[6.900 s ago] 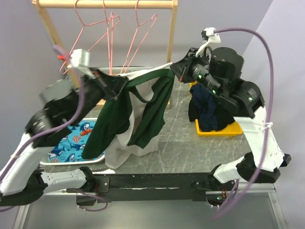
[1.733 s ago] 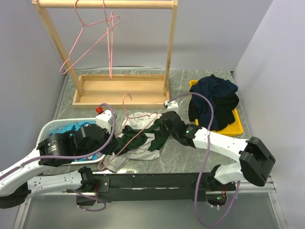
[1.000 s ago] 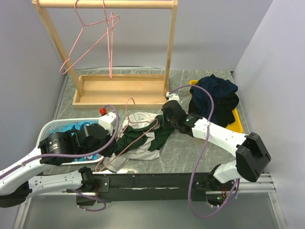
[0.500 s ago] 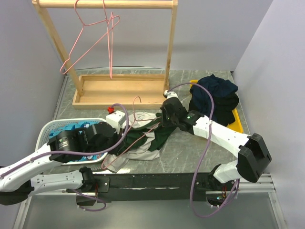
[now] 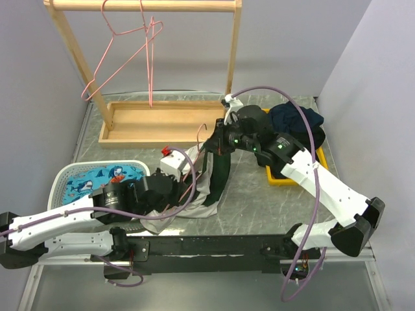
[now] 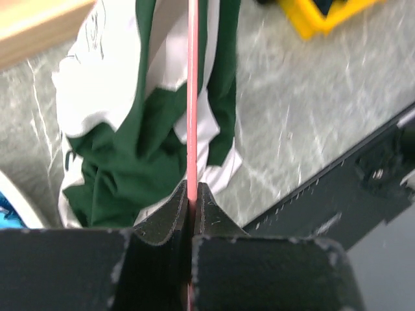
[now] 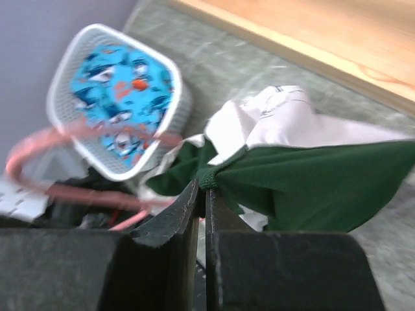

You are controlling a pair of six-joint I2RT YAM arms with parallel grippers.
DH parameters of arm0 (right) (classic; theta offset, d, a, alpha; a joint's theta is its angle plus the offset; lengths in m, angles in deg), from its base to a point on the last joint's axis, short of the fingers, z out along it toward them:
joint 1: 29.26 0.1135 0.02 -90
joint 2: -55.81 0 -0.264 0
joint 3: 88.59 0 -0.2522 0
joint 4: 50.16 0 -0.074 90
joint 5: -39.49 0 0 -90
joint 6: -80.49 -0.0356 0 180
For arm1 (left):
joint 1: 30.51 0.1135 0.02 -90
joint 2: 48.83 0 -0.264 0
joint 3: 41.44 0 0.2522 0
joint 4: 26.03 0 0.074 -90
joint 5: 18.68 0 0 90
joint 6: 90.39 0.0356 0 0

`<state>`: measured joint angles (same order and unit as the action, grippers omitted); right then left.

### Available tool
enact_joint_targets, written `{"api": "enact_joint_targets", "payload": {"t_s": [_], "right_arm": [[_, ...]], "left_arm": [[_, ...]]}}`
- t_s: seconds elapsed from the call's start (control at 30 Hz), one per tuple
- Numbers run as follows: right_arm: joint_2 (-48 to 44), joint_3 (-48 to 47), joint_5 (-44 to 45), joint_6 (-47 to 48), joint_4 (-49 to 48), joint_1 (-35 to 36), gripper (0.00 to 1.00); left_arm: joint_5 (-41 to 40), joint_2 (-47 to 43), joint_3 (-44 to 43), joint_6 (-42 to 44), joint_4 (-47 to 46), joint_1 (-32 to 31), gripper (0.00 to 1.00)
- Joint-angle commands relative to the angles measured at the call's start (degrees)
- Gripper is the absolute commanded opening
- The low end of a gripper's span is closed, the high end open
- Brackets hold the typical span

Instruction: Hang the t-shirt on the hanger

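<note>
**Feed the wire into the opening, not beside it**

The dark green and pale grey-white t-shirt (image 5: 218, 176) hangs in a drape from its upper edge. Its lower folds rest bunched on the grey marbled table (image 5: 259, 201), between the two arms. The right gripper (image 7: 201, 188) is pressed together on a ribbed green edge of it; whether that edge is collar or hem I cannot tell.

The thin pink wire hanger (image 6: 192, 97) runs up across the cloth, and the left gripper (image 6: 192, 188) is clamped on the wire low down.

To do this step well, I judge the right arm should raise and spread that edge until an opening shows. The left arm can then steer a hanger shoulder inside while keeping the wire level. The likely fault is the wire sliding outside the fabric. The white mesh basket (image 5: 65, 173) on the left leaves little room to swing.
</note>
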<state>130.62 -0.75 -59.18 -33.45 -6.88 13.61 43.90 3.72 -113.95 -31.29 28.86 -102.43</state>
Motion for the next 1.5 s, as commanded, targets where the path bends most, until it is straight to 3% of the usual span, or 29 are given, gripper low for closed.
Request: {"api": "enact_joint_targets", "payload": {"t_s": [0.0,0.13,0.3,0.4,0.43,0.53,0.63,0.7,0.83,1.1,1.3,1.47], "right_arm": [[-1.24,-5.19,-8.82,0.04,0.36,1.68,0.0],[-0.45,-9.67,-7.33,1.35,3.09,9.75,0.0],[-2.03,-2.4,-2.59,1.35,0.98,10.13,0.21],[-3.95,4.63,-1.01,1.01,-2.26,10.13,0.37],[-4.66,8.13,0.3,0.74,-4.1,10.13,0.51],[-9.05,15.16,5.32,0.3,-7.44,10.13,0.75],[-13.53,21.84,13.22,-1.1,-10.25,9.6,0.84],[-15.99,25.81,14.56,-3.65,-12.8,6.72,0.84],[-14.7,33.12,9.89,-7.16,-22.03,3.62,0.73],[-6.27,34.53,17.27,-16.92,-31.62,7.05,0.65],[1.91,31.99,23.16,-21.67,-33.91,8.72,0.67],[8.68,27.94,26.24,-23.34,-31.54,9.25,0.62]], "left_arm": [[-6.76,-3.51,2.57,-1.53,-13.69,-0.76,0.01],[-9.05,-6.41,6.43,-2.24,-19.31,-1.03,0.01],[-11.51,-14.13,12.58,-3.82,-28.7,-1.29,0.01],[-11.95,-19.23,19.7,-3.56,-35.83,-1.47,0.01],[-12.3,-20.03,22.5,-3.38,-39.33,-1.56,0.01],[-13.36,-21.35,25.25,-2.33,-43.03,-1.64,0.01],[-13.54,-21.35,26.48,-1.54,-44.9,-1.73,0.01],[-14.24,-21.18,26.49,-1.54,-44.9,-1.82,0.01],[-15.73,-21.18,26.31,-1.27,-44.55,-2.0,0.01],[-16.53,-18.01,25.34,-1.27,-45.34,-1.91,0.01],[-17.67,-17.31,25.6,-1.45,-47.01,-1.91,0.01],[-18.99,-16.7,25.52,-1.1,-49.38,-1.91,0.01]]}}
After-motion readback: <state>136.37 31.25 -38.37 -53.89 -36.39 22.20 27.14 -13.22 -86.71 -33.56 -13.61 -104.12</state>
